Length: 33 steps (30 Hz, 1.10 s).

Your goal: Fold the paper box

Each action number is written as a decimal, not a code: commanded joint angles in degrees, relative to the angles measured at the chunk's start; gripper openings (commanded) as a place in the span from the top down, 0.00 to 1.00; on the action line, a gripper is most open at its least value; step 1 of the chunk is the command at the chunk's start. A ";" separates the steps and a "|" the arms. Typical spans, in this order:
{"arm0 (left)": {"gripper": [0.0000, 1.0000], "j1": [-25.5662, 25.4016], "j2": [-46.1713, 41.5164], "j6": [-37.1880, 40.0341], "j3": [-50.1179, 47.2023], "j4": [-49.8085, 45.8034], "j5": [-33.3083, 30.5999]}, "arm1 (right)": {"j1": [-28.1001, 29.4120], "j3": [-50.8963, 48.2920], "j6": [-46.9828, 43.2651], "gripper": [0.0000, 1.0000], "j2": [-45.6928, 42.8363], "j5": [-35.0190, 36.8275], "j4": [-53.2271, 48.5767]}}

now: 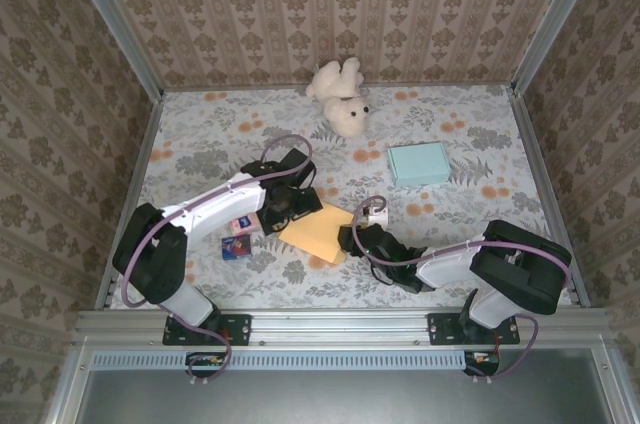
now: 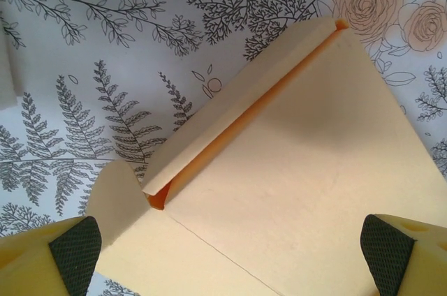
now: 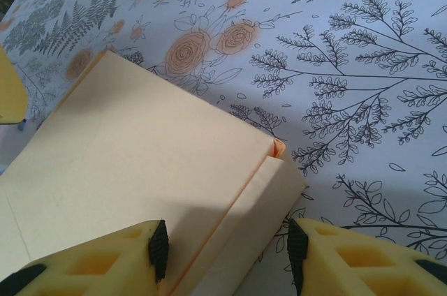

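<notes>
The paper box lies flat on the floral tablecloth, a cream sheet with orange inner faces. In the left wrist view the paper box has one long side flap folded up along its far edge and a rounded tab at the left. My left gripper hovers over it, open wide, with both pads clear of the sheet. My right gripper straddles the folded side flap at the opposite edge. Its left pad sits over the panel, and the right pad stands off the edge with a gap.
A white teddy bear lies at the back of the table. A teal box sits to the right of centre. Small coloured cards lie left of the paper box, and a small white object sits by my right wrist. Patterned walls enclose the table.
</notes>
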 commanded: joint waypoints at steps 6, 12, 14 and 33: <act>0.00 0.14 1.50 2.57 -2.55 -1.39 0.27 | -0.97 0.08 -0.78 0.49 0.83 -0.43 -2.52; 0.00 -0.31 1.73 1.84 -3.88 1.25 3.00 | -0.97 0.08 -0.95 0.49 0.76 -0.42 -2.56; 0.00 -0.66 2.00 1.40 -4.21 1.63 3.00 | -0.97 0.15 -0.95 0.49 0.83 -0.48 -2.44; 0.02 -1.33 2.15 -1.66 -8.02 6.08 5.64 | -2.12 2.09 -2.27 0.49 2.75 -2.00 -3.04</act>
